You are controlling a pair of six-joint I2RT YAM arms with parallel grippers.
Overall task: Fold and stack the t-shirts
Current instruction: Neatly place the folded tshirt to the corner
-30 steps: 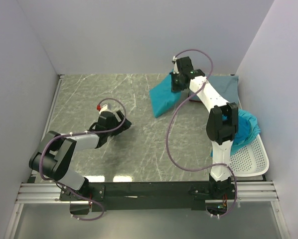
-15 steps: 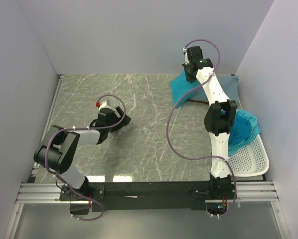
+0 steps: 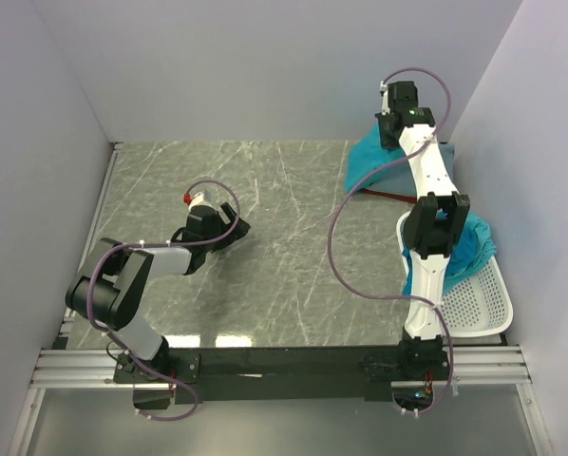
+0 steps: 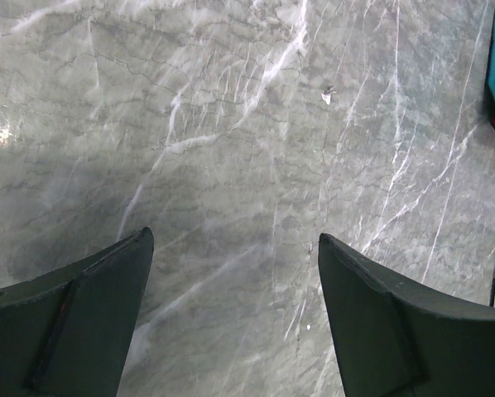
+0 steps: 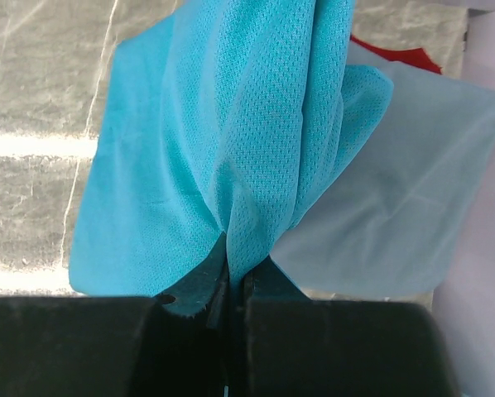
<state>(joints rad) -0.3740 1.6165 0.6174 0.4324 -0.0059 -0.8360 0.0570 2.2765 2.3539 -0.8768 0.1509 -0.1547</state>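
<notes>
**Right gripper pinches a teal t-shirt in the far right corner**

The right gripper (image 5: 235,285) has its fingers pressed together on a fold of the teal t-shirt (image 5: 231,141); the cloth bunches tight at the tips and fans out away from them. The shirt's left edge reaches out over bare marble, and its right side overlaps the grey-blue t-shirt (image 5: 396,198), which lies flat. A sliver of the dark red t-shirt (image 5: 396,56) peeks out from under the pile. It's a cramped spot (the corner of the enclosure); the back wall (image 3: 265,76) stands just behind the gripper and the right wall (image 3: 540,142) runs along the grey-blue shirt's outer edge.

Over to the left gripper (image 4: 235,240): fingers spread wide apart, nothing between them, poised over the table (image 3: 284,285) left of centre. Plain marble lies all around it, and a broad open stretch runs between the two arms.

Down at the near right edge sits the white basket (image 3: 479,304), close beside the right arm; more teal t-shirts (image 3: 474,242) are heaped at its far end, spilling over the rim and partly hidden behind the arm's elbow.
</notes>
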